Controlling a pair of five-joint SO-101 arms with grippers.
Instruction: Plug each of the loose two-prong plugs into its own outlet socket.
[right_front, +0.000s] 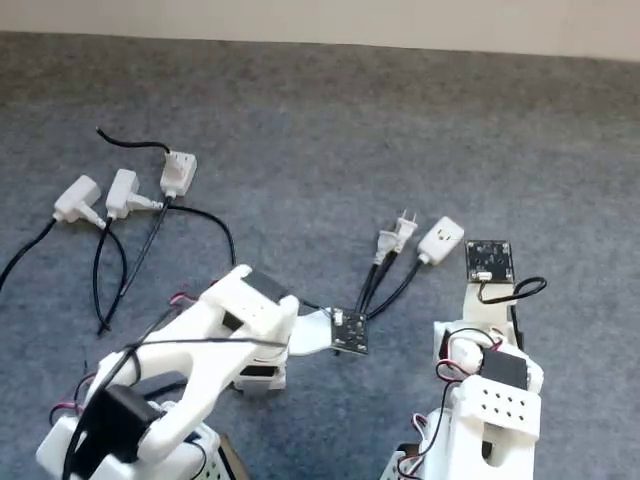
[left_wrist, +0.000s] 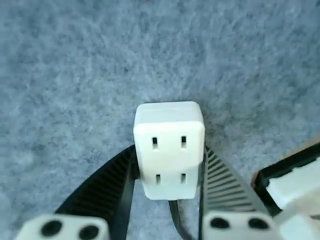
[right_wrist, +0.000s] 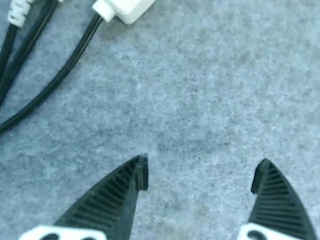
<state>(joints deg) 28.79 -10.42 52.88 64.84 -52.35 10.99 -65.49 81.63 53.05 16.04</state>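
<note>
The white two-prong plug (right_front: 402, 228) and its twin (right_front: 386, 244) lie side by side on the grey carpet (right_front: 300, 120). Their long axes are parallel and the prongs point away from both arms. They lie ahead of the spread, empty right claw (right_wrist: 200, 167) and to its left. The left claw (left_wrist: 169, 160) pinches a white plastic outlet socket block (left_wrist: 169, 132), slots facing its camera, so fetching likely falls to the right claw.

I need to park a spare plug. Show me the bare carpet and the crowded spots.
Free: the far carpet beyond the two plugs, and the patch under the open right pincer. Crowded: around the three sockets on the left arm's side, and the cord bundle mid-table.
</note>
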